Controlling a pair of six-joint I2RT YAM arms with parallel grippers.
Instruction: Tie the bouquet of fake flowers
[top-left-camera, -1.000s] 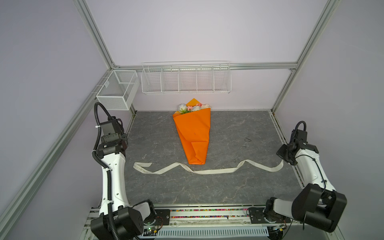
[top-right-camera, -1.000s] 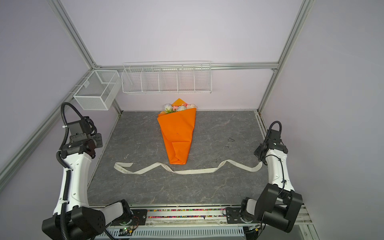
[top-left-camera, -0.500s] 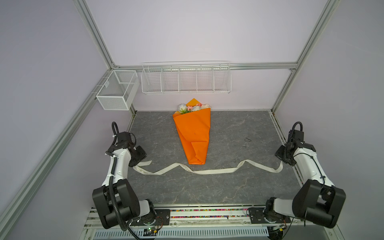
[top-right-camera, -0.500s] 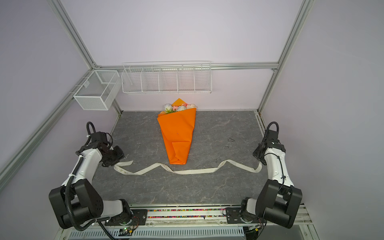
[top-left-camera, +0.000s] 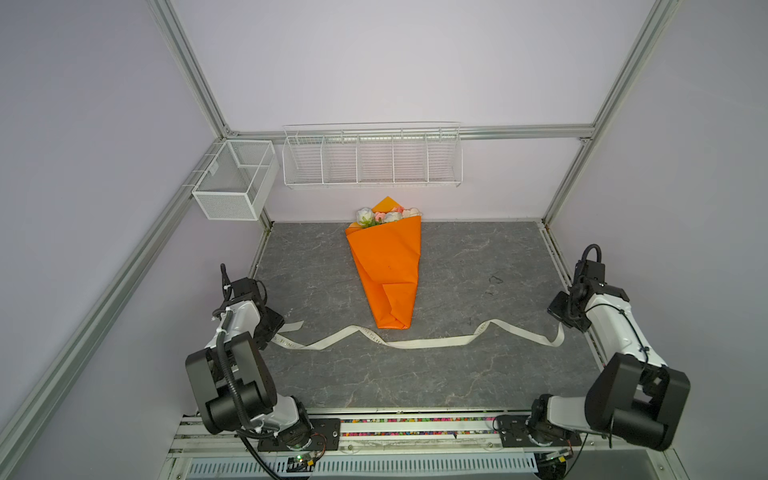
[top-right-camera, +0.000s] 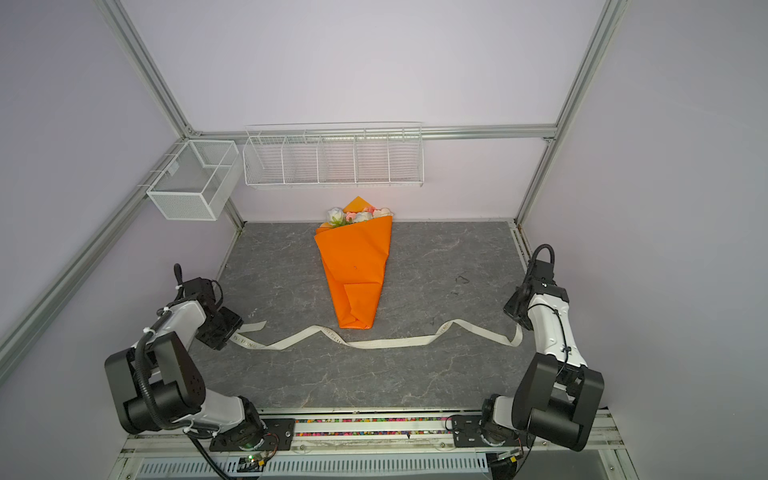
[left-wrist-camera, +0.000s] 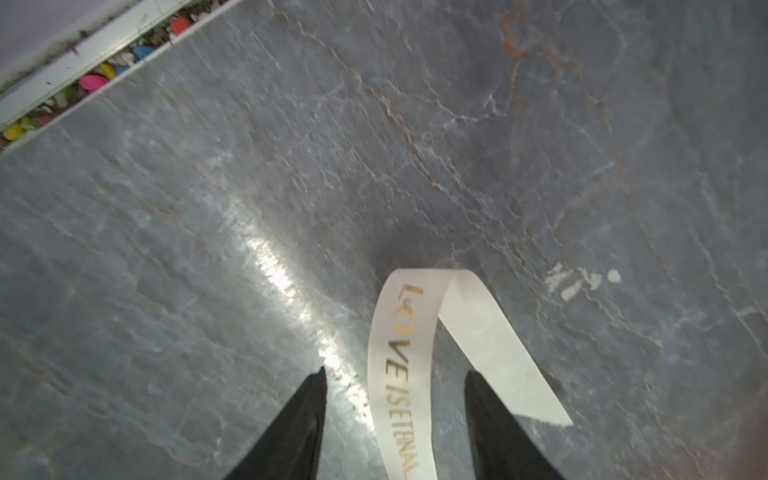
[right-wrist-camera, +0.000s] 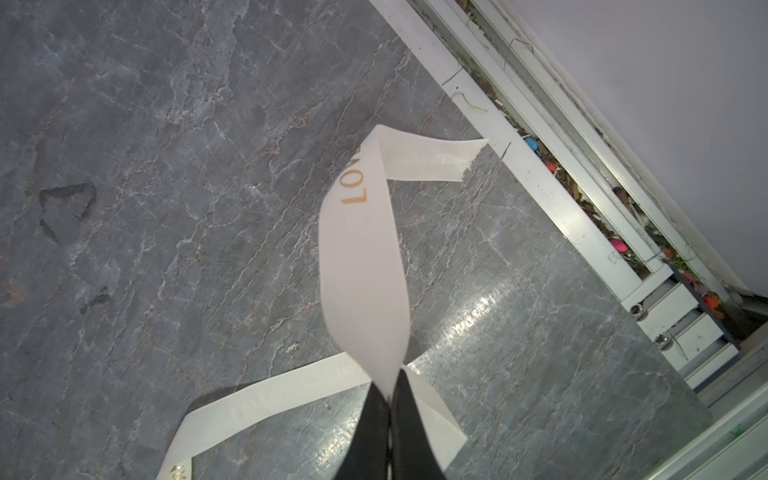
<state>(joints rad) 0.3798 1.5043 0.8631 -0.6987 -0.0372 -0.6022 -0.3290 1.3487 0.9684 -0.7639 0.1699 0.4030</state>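
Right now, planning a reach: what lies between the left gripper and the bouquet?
In both top views: the ribbon's end by the left gripper, then bare tabletop up to the bouquet's orange paper.

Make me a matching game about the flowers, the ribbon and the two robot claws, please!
Things:
1. bouquet of fake flowers
2. ribbon
3. left gripper
4. right gripper

What fits:
A. shut, pinching one end of the ribbon
B. open, jaws on either side of the ribbon
C. wrapped in orange paper, lying at the back of the table
D. cream with gold letters, stretched across the table

Pairs: 1-C, 2-D, 3-B, 4-A
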